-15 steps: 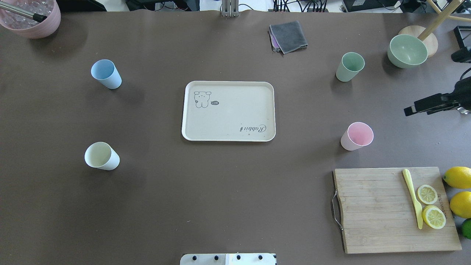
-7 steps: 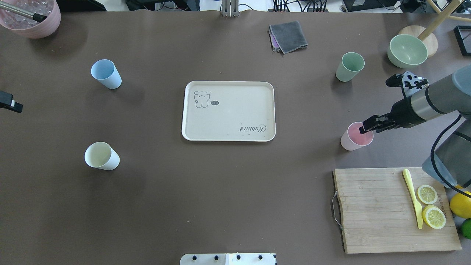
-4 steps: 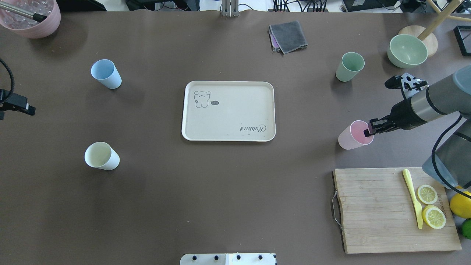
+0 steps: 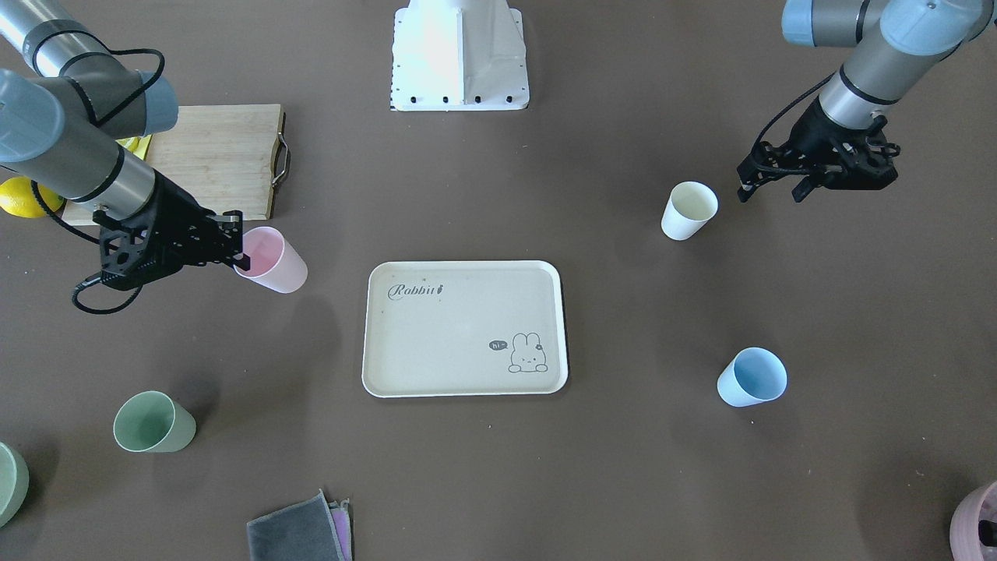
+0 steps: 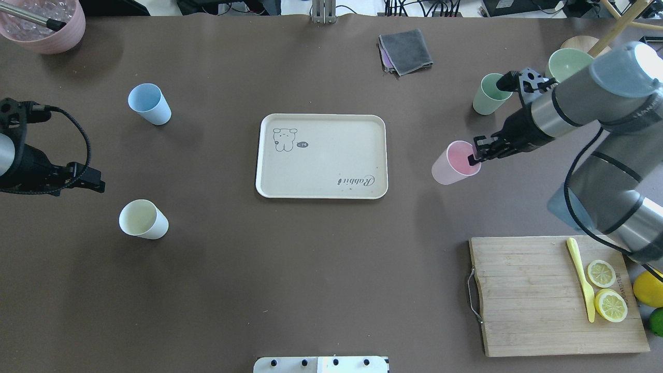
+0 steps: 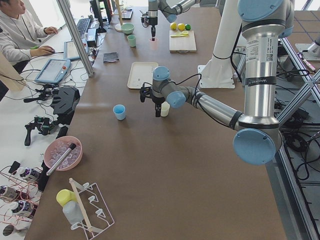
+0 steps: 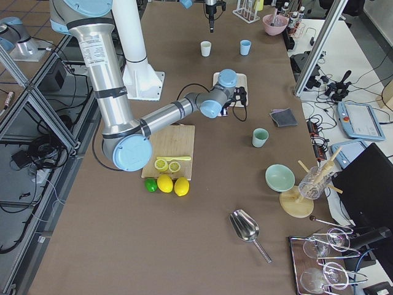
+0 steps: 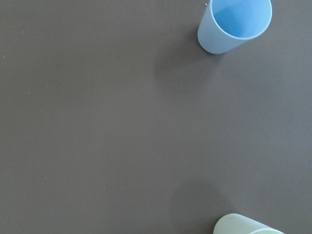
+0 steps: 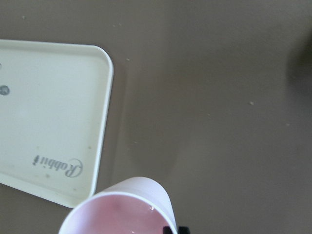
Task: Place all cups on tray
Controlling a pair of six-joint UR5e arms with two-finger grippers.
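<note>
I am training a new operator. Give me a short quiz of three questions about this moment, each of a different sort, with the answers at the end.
1. True or false: no cup stands on the tray yet.
2. Which cup does the right hand grip by its rim? A) light blue cup B) pink cup C) sage green cup
3. Fill in: the cup nearest the left hand is the ____ cup.
Key: 1 true; 2 B; 3 cream-white cup.
</note>
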